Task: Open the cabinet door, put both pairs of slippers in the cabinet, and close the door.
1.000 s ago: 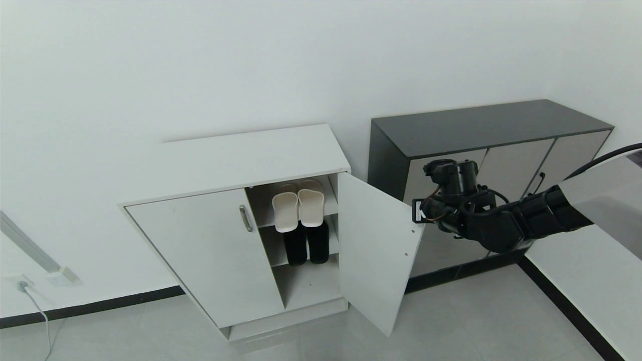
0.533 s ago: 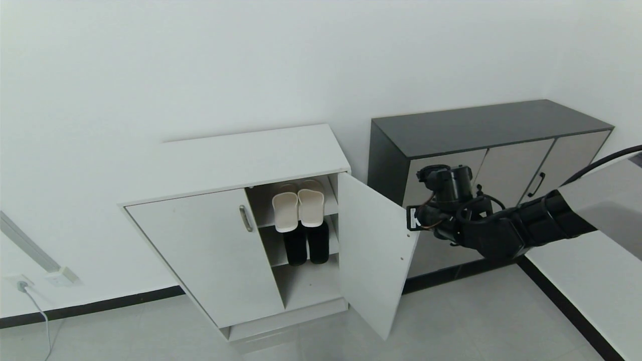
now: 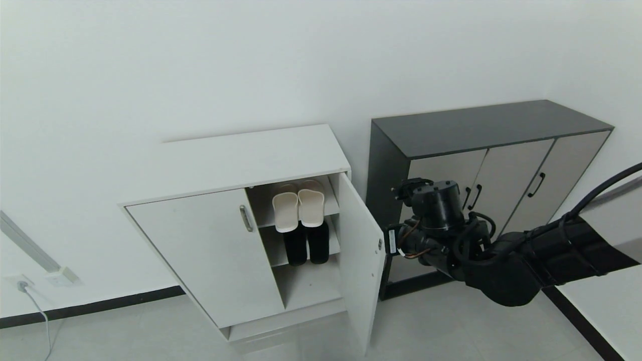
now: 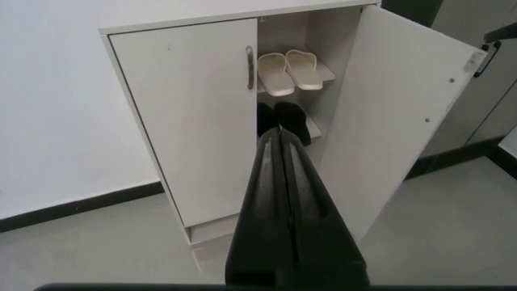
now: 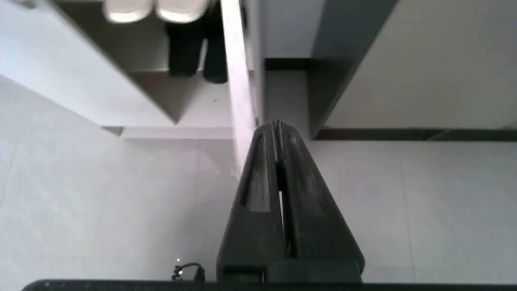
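The white cabinet [image 3: 251,160] stands against the wall with its left door [image 3: 205,250] closed and its right door [image 3: 362,250] partly open, edge-on to me. Inside, a white pair of slippers [image 3: 298,208] rests on the upper shelf and a black pair [image 3: 307,243] on the shelf below. My right gripper [image 3: 388,241] is shut and sits against the outer face of the right door [image 5: 238,89], fingertips [image 5: 277,129] together. My left gripper [image 4: 280,137] is shut and empty, hanging in front of the cabinet, where both pairs [image 4: 295,71] [image 4: 283,120] show.
A dark cabinet [image 3: 481,125] with grey doors stands right of the white one, close behind my right arm. A wall socket with a cable [image 3: 21,287] is at the far left. A white wall with black skirting lies at the lower right. Grey tiled floor [image 3: 476,326] lies in front.
My right arm has moved left against the right door, and the door has swung from wide open to about half closed. Slippers and left door are unchanged.
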Controlling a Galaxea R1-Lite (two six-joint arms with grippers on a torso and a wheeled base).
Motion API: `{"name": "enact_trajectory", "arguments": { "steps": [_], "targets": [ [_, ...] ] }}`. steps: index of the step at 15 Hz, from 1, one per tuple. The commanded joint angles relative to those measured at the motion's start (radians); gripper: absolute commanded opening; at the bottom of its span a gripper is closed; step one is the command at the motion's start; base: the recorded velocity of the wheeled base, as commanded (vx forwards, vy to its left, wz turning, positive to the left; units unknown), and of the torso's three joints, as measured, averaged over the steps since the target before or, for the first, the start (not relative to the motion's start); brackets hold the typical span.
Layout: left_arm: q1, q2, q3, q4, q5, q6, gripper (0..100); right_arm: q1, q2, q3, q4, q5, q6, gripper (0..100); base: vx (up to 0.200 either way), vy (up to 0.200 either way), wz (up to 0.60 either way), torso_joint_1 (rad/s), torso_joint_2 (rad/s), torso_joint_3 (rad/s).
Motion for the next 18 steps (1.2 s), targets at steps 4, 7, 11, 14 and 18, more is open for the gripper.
{"name": "enact_trajectory", "arguments": {
  "steps": [4,7,11,14,18],
  "targets": [
    [0.000,0.000,0.000,0.000,0.000,0.000,0,0.006,0.009,0.004,-0.001,0.000,0.001,0,0.000,0.000,0.00,0.000,0.00,0.000],
    [0.000,0.000,0.000,0.000,0.000,0.000,0,0.029,0.039,0.008,-0.053,0.003,-0.004,0,0.000,0.000,0.00,0.000,0.00,0.000],
    [0.000,0.000,0.000,0.000,0.000,0.000,0,0.046,0.018,0.038,-0.106,-0.001,-0.084,0,0.000,0.000,0.00,0.000,0.00,0.000],
    [0.000,0.000,0.000,0.000,0.000,0.000,0,0.049,0.018,0.044,-0.108,-0.003,-0.084,0,0.000,0.000,0.00,0.000,0.00,0.000],
    [0.000,0.000,0.000,0.000,0.000,0.000,0,0.052,0.018,0.052,-0.146,-0.004,-0.084,0,0.000,0.000,0.60,0.002,0.00,0.004]
  ]
}}
